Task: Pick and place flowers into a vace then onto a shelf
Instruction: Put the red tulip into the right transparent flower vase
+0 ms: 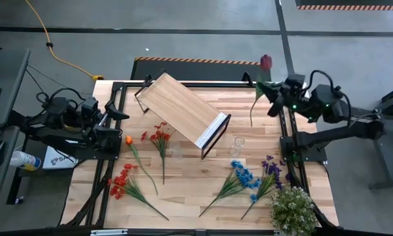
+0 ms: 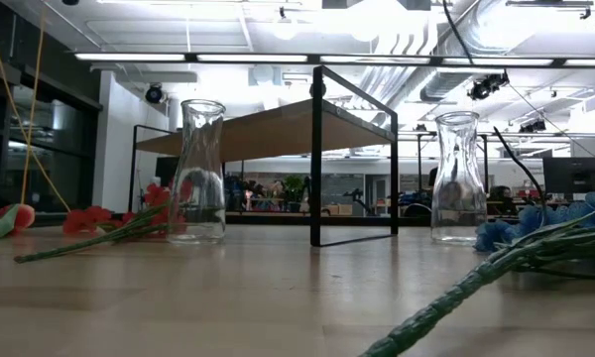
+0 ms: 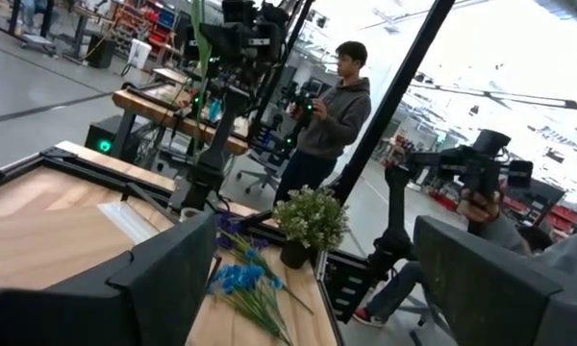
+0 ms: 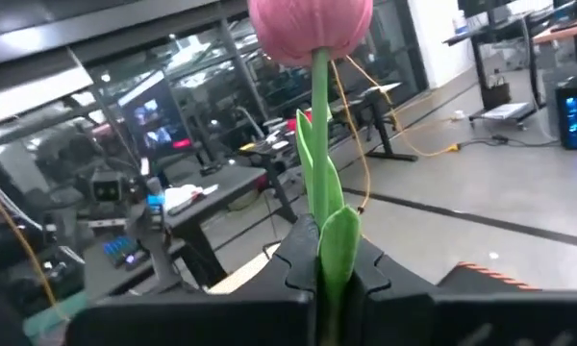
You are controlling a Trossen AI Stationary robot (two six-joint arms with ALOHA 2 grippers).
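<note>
My right gripper [image 1: 267, 93] is up over the table's far right corner, shut on a pink-red flower [image 1: 266, 63] with a long green stem [image 1: 253, 111]. Its bloom [image 4: 311, 29] fills the top of the right wrist view. At the table's left edge my left gripper [image 1: 120, 111] waits open, nothing between its fingers [image 3: 163, 279]. The light-wood shelf [image 1: 183, 108] stands skewed at mid-table. Two clear glass vases [image 2: 200, 171] [image 2: 455, 177] stand upright in front of it. An orange tulip [image 1: 129, 140], red sprays [image 1: 160, 136] [image 1: 121, 182], blue [image 1: 242, 176] and purple [image 1: 270, 169] sprays lie flat on the table. My right gripper pinches the flower's stem [image 4: 325, 226], together with a leaf, between its two fingers, some way below the bloom. The fingers lie across the stem. The flower is lifted clear of the table, bloom on the far side of the fingers and the stem's free end [image 1: 251, 122] on the near side.
A bushy pale green plant [image 1: 293, 208] stands at the near right corner. Black frame rails [image 1: 288, 141] run along both table sides. A person [image 3: 337, 106] stands beyond the table's right side, another [image 3: 490, 207] holds a device nearby.
</note>
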